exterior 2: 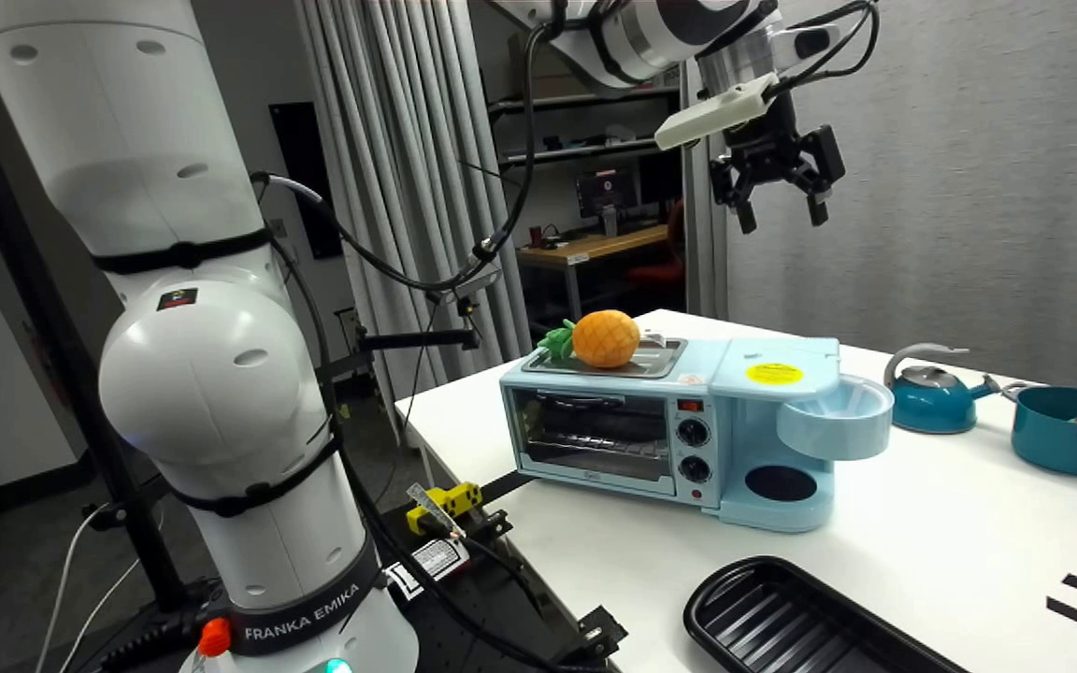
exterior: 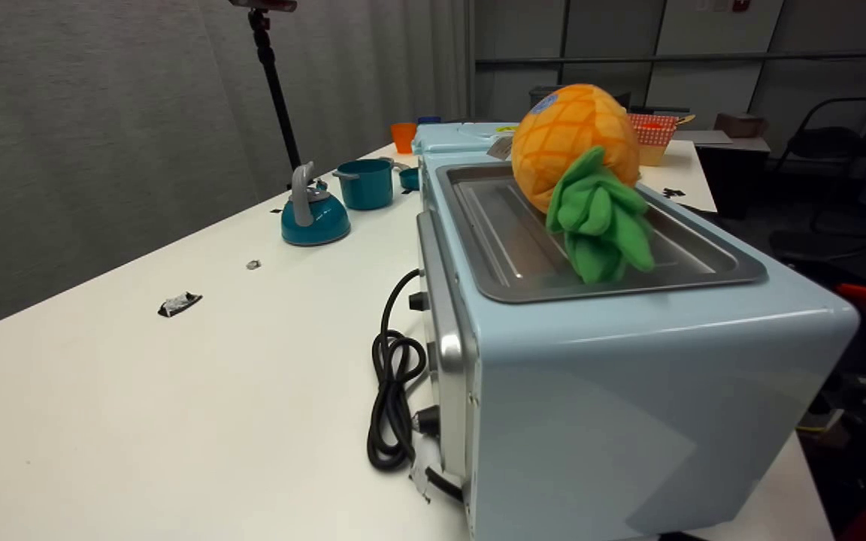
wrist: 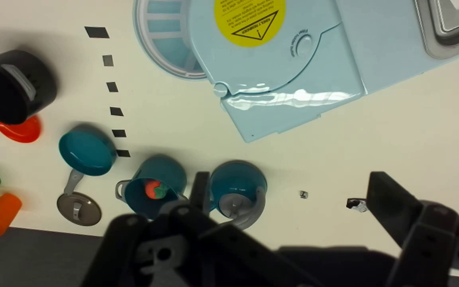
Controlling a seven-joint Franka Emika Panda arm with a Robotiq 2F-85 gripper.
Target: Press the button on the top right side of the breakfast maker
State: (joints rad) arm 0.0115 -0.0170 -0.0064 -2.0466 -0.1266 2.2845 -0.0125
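The breakfast maker is a boxy pale-blue appliance. It stands on the white table in both exterior views (exterior: 598,421) (exterior 2: 753,439) and at the top of the wrist view (wrist: 389,48). Its lid bears a yellow round sticker (exterior 2: 774,374). A small round pale-blue button (wrist: 304,46) labelled as a filter holder button sits on the lid near the sticker. A red switch (exterior 2: 689,406) is on its front panel. My gripper (exterior 2: 782,220) is open and empty, high above the table and past the appliance's lid end. It also shows in the wrist view (wrist: 290,179).
A pineapple plush (exterior 2: 606,338) lies on the appliance's top tray (exterior: 493,248). A teal kettle (exterior 2: 936,402) and a teal pot (exterior 2: 1062,439) stand beyond the lid end. A black ridged pan (exterior 2: 800,617) lies in front. A coiled black cord (exterior: 395,376) lies behind the appliance.
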